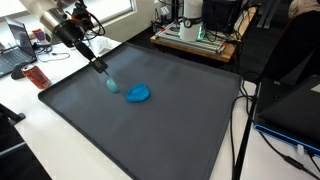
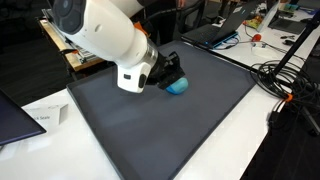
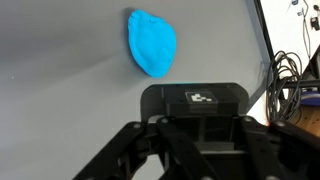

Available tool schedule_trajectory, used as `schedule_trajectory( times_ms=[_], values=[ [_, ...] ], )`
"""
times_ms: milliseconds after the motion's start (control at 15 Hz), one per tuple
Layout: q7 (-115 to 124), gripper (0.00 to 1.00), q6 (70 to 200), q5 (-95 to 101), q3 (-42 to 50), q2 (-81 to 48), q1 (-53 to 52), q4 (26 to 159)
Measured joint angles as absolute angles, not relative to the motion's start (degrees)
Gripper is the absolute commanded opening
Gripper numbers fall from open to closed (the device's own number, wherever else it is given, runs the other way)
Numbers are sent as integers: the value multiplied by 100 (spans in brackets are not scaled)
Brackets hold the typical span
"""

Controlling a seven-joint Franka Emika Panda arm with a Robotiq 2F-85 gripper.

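My gripper point(image 1: 90, 52) hangs low over a dark grey mat point(image 1: 150, 135). In an exterior view it seems shut on a black block with a pale blue-green lump at its lower end, above the mat. A bright blue lump point(image 1: 138, 94) lies on the mat just beside that one. It also shows next to the gripper point(image 2: 166, 74) in an exterior view point(image 2: 178, 86) and at the top of the wrist view point(image 3: 152, 42). The wrist view shows the gripper's fingers holding the black block, which has a tag on it.
The mat point(image 2: 150, 130) covers most of a white table. A laptop point(image 1: 15, 55) and a red item point(image 1: 36, 77) lie beyond one mat edge. Equipment on a wooden bench point(image 1: 195, 35) stands behind. Cables point(image 2: 285, 80) and papers point(image 2: 45, 117) lie beside the mat.
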State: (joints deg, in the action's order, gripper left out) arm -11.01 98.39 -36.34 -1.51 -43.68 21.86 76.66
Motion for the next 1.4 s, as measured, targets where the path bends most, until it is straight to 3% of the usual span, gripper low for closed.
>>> schedule_trajectory(
  times_ms=[667,1400],
  values=[
    [-1649,22,9871,-3651,-28,-3665,2198,8359],
    [-3380,22,11889,-3662,1,-1778,1644,11259]
  ],
)
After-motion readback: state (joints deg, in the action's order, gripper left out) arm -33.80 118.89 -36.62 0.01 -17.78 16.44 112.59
